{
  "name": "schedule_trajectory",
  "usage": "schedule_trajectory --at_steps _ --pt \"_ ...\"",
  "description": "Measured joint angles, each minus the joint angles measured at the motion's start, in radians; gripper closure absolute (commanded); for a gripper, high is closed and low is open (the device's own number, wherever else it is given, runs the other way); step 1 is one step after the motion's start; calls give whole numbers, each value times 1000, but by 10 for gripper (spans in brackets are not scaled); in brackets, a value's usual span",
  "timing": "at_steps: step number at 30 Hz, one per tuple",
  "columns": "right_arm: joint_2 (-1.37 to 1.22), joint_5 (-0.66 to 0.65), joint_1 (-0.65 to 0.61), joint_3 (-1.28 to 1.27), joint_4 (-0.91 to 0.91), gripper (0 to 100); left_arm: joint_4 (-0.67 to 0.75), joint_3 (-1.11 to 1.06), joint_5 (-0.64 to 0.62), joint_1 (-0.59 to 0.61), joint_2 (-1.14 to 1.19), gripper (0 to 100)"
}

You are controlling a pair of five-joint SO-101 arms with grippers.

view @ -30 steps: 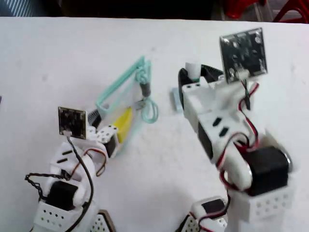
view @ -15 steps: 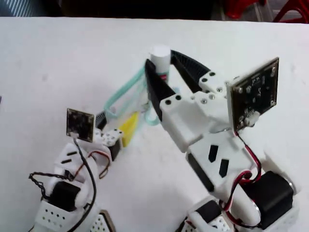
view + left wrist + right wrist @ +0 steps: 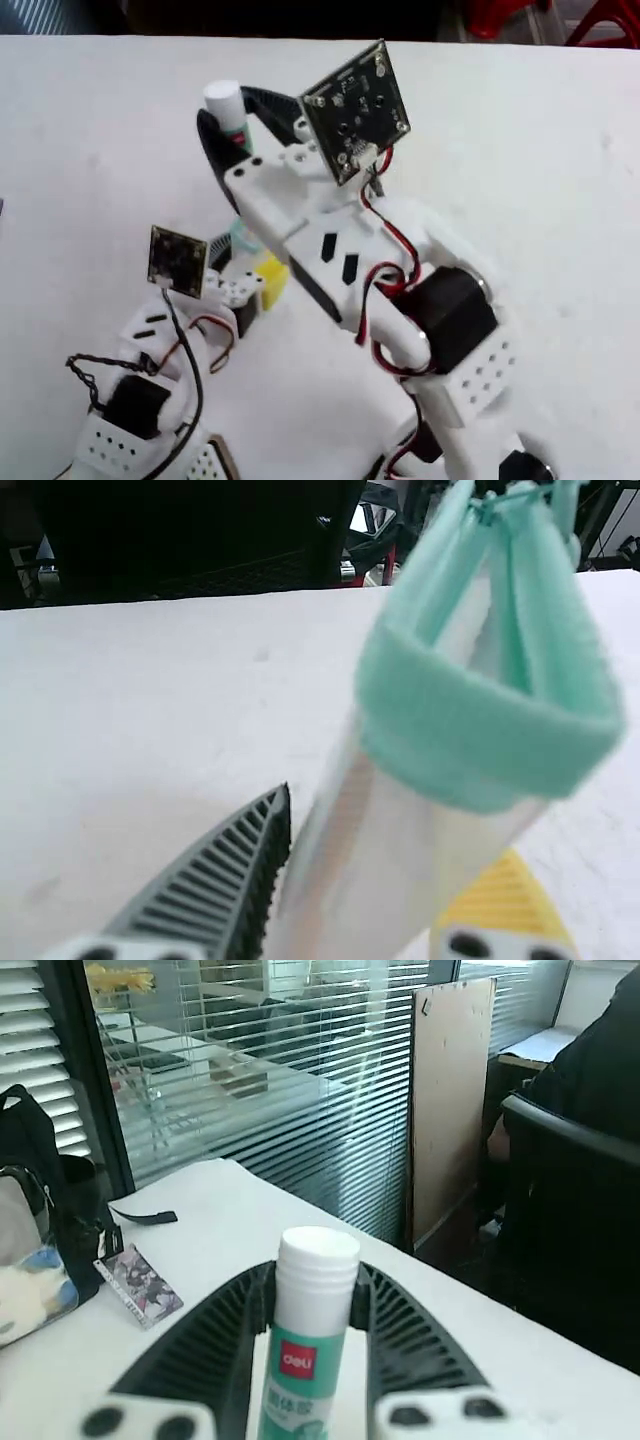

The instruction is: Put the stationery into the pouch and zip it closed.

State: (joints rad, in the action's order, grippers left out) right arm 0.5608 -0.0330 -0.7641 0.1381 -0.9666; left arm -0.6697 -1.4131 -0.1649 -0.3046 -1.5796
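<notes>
Right jaws clamp the glue stick [image 3: 316, 1305], left jaws pinch the pouch [image 3: 480, 730] (mint rim plain in left wrist view).

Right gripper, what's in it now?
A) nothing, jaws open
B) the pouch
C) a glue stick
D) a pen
C: the right gripper is shut on the white-capped glue stick, which stands upright between its black fingers. The pouch is in the left gripper instead.
</notes>
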Motion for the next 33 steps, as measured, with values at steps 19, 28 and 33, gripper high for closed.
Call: schedule_trajectory --at_steps 19,28,33 --pt "166 2 95 -480 215 981 0 0 0 2 2 763" --pt "249 -35 71 -532 147 978 14 0 0 35 8 763" --pt "304 -94 63 -529 81 977 17 0 0 37 8 763"
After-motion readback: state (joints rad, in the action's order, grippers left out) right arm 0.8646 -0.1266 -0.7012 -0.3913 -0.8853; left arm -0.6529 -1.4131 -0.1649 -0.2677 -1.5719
